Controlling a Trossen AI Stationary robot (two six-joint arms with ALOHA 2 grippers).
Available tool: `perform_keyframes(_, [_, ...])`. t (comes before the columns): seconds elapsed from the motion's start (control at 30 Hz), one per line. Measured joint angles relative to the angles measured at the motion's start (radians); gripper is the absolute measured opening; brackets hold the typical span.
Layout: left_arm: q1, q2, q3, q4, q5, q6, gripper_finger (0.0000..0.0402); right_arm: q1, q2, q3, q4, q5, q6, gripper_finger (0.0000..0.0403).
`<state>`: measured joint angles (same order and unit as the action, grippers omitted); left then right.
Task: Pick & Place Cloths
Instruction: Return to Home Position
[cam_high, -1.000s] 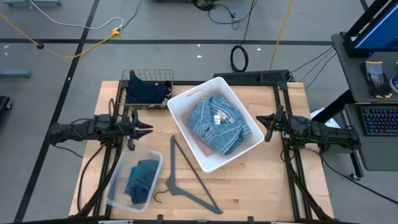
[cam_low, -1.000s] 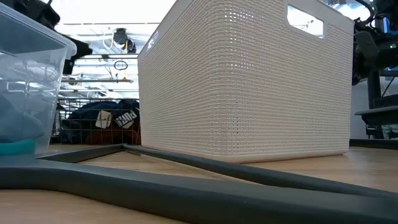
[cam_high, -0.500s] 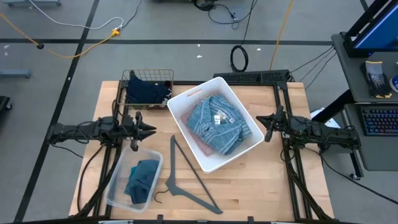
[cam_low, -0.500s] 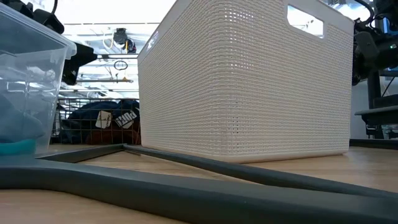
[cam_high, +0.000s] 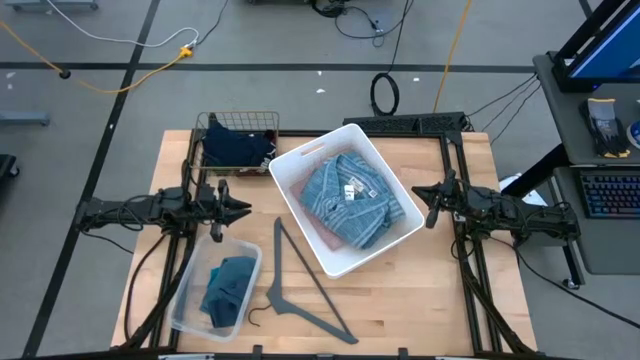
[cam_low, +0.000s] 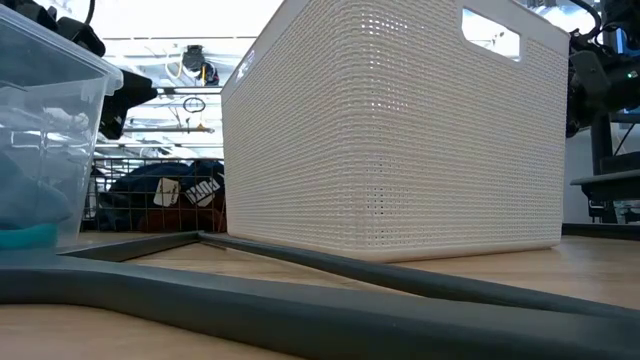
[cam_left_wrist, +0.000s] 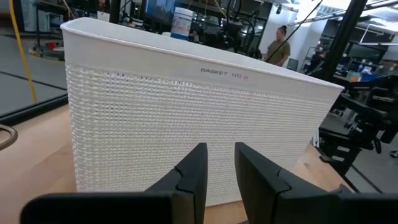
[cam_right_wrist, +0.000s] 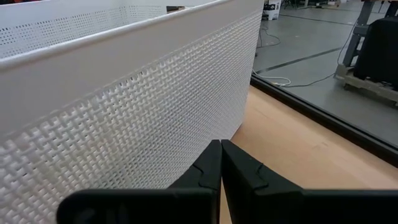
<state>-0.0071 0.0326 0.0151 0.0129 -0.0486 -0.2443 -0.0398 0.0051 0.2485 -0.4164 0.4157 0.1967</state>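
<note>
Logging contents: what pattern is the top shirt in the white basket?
The shirt is blue striped; best in high view.

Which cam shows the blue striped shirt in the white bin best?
High view: the blue striped shirt lies visible inside the white woven bin. Low and both wrist views show only the bin's walls.

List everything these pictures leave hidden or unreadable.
1. Low view: the white bin's wall hides all it holds.
2. High view: the striped shirt covers the pink cloth but for an edge.
3. High view: the shirt's label is too small to read.
4. Low view: the left edge cuts off the clear bin.
5. Wrist views: the left end effector and right end effector face only the white bin's wall; its contents are hidden.
</note>
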Motion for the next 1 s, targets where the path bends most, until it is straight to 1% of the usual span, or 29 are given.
perform_keyframes(1.0, [0.000,0.000,-0.003,0.041,-0.004,0.001,0.0081,0.000,0.000,0.000,0.000,-0.001,0.000,0.0004])
